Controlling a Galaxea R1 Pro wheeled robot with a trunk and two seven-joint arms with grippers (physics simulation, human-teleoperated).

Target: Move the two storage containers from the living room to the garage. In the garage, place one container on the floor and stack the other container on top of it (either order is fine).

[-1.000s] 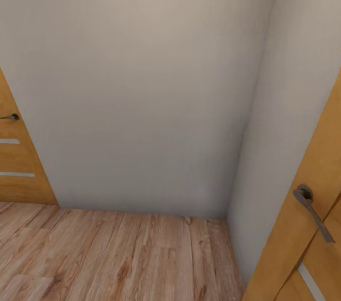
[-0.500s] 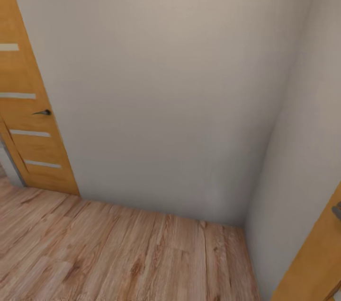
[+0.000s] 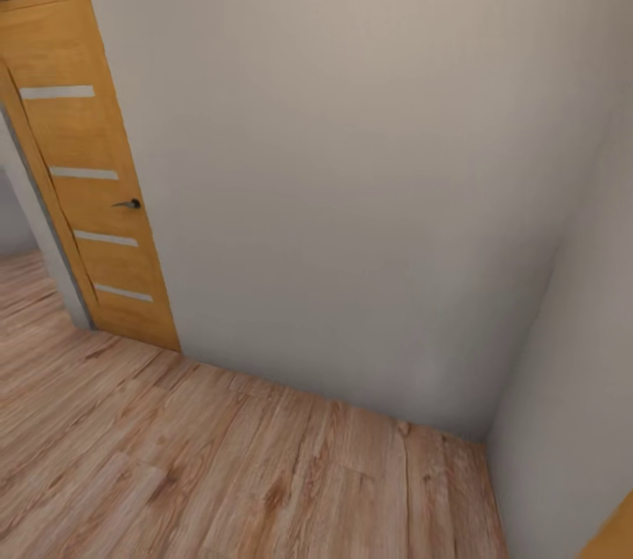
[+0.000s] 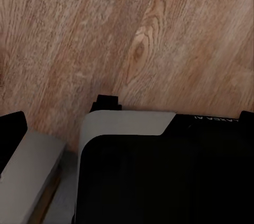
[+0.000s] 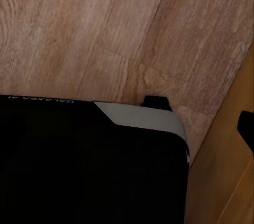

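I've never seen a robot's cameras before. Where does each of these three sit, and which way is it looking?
Head view: on the robot's head, facing forward and down at a beige wall, a wooden door and the wood-plank floor.
Left wrist view: on the left arm, looking down at the floor past the robot's black-and-grey body.
Right wrist view: on the right arm, looking down likewise, with a wooden panel alongside.
All three share the floor.

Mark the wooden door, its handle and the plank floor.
wooden door (image 3: 83,137): head view, upper panel between the pale stripes.
door handle (image 3: 130,204): head view, dark lever.
plank floor (image 3: 220,471): head view, bare boards.
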